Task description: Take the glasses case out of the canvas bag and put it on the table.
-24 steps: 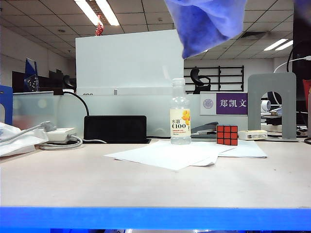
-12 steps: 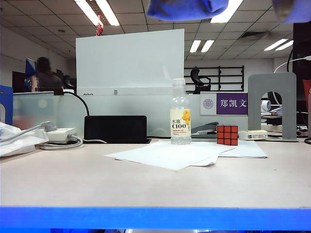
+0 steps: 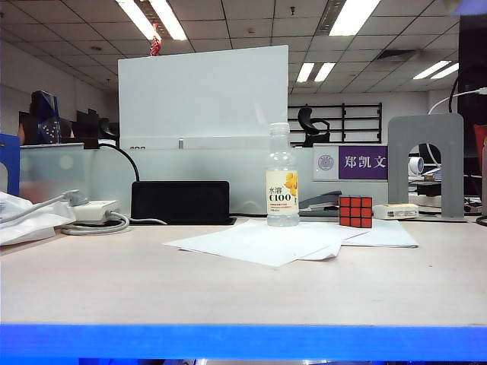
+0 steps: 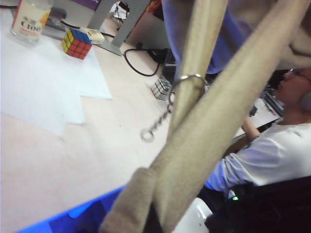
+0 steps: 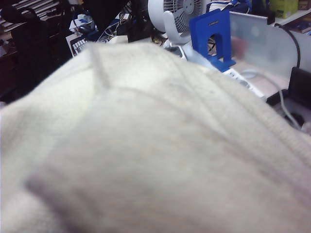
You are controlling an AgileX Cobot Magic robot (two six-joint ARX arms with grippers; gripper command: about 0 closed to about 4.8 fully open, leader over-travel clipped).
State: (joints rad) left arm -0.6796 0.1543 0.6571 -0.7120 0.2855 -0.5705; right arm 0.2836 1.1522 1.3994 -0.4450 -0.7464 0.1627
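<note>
The table [image 3: 228, 293] fills the near part of the exterior view, its bright blue front edge closest to the camera. Taking the clear drink bottle [image 3: 282, 176] as the landmark: loose white paper sheets [image 3: 289, 239] lie in front of it, spreading toward the near edge. A red puzzle cube [image 3: 356, 211] stands just to the right of the bottle, with a stapler [image 3: 319, 202] between them and slightly behind. Left of the bottle sits a black box [image 3: 180, 201], and further left a power strip with grey cables [image 3: 91, 213]. Behind the bottle rises a white partition board [image 3: 203, 95].

Neither arm appears in the exterior view. In the left wrist view the canvas bag [image 4: 214, 126] hangs close to the camera, its beige straps crossing the picture, a small metal ring and chain [image 4: 167, 109] dangling from one strap, well above the table, off to the side of the bottle [image 4: 30, 19] and cube [image 4: 77, 42]. The left gripper itself is hidden; it is closed, and the straps run down to where it sits, but the grip cannot be seen.

In the right wrist view the bag's cloth [image 5: 155, 145] covers nearly everything; the right gripper is hidden, and I cannot tell how its jaws stand.

The glasses case is not visible.
</note>
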